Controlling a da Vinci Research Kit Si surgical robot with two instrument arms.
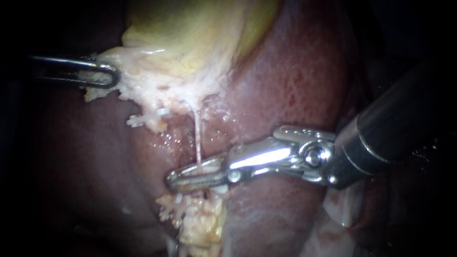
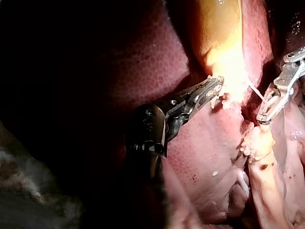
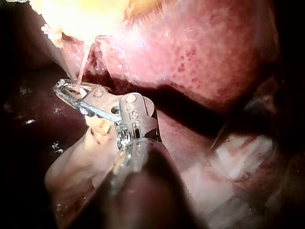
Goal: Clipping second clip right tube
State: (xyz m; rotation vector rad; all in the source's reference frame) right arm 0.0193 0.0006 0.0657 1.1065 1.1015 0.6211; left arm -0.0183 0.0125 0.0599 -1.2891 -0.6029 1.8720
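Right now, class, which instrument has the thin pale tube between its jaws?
The right instrument: the tube passes between its jaws. The left instrument grips pale tissue instead.

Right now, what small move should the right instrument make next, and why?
Probably close the right instrument's jaws where they sit. The thin tube runs straight down between its open jaws. The left instrument, shut on whitish tissue below the gallbladder, appears to hold that tube stretched, so a squeeze there should catch it squarely.

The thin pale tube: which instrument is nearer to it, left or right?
Right. The right instrument has the tube between its open jaws; the left instrument grips pale tissue well aside.
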